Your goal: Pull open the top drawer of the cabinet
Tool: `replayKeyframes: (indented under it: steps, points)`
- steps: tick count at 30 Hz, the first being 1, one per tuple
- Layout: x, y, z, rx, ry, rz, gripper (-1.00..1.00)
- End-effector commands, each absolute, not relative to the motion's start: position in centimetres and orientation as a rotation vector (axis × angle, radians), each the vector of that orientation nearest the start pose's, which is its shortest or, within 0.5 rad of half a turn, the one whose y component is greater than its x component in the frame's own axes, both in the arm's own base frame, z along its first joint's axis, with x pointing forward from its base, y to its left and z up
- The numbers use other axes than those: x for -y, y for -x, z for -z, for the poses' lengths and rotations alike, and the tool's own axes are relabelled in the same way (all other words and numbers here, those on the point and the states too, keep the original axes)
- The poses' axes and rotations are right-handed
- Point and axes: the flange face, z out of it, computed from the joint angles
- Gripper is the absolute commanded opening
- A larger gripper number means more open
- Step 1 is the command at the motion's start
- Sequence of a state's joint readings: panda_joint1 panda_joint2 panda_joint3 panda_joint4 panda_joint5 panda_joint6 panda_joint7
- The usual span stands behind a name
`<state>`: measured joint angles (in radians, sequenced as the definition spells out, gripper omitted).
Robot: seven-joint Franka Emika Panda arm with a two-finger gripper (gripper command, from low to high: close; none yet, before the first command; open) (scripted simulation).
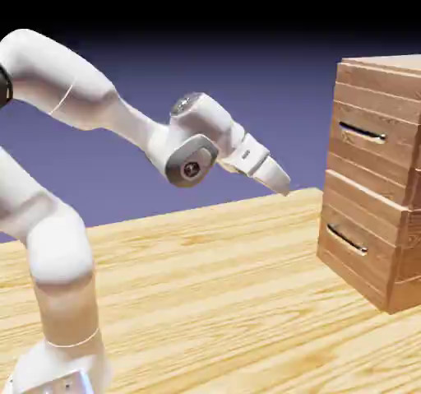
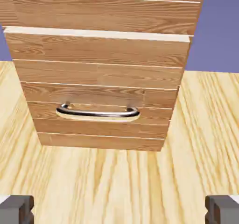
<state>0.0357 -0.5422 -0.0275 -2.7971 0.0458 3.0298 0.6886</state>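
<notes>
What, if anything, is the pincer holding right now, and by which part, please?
Nothing. The pincer hangs open above the table, well short of the cabinet and the top drawer's handle.

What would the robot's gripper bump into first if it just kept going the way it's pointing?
Probably the lower drawer, not the top drawer. The gripper slants downward toward the cabinet, and the hand view centres on the lower handle. Depth is unclear; it might meet the table first.
</notes>
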Motion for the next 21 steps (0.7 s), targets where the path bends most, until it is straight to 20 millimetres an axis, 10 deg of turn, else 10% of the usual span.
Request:
replayKeyframes:
  steps: [1, 21]
  points:
    - [0.4, -40.0, -44.7, -0.944, 2.499, 0.973, 1.0]
    - [7.0, -45.9, -30.9, -0.851, 2.637, 0.551, 1.0]
